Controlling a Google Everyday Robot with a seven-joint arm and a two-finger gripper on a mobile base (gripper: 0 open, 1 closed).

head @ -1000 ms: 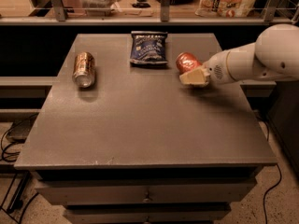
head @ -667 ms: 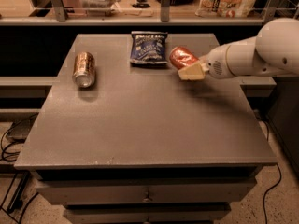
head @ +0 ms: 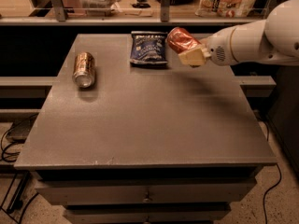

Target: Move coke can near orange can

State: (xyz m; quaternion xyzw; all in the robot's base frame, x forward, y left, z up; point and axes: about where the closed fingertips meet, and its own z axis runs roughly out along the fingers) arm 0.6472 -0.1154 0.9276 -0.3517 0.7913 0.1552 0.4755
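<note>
My claw (head: 188, 50), raised over the far right, grips the small red coke can (head: 179, 38); the coppery-brown orange can (head: 84, 69) lies well apart leftward, not yet reached.

Dark grey table (head: 140, 125), seen from its near side, with drawers (head: 93, 195) under the front edge, standing on a pale speckled floor (head: 280, 211). Black cables (head: 5, 146) trail over the floor at left and right. Behind the table, a long shelf (head: 117, 20) with metal uprights (head: 56, 1) carries indistinct clutter. Lighting dim and warm. The gripper (head: 189, 50) hangs over the table's far right part.
</note>
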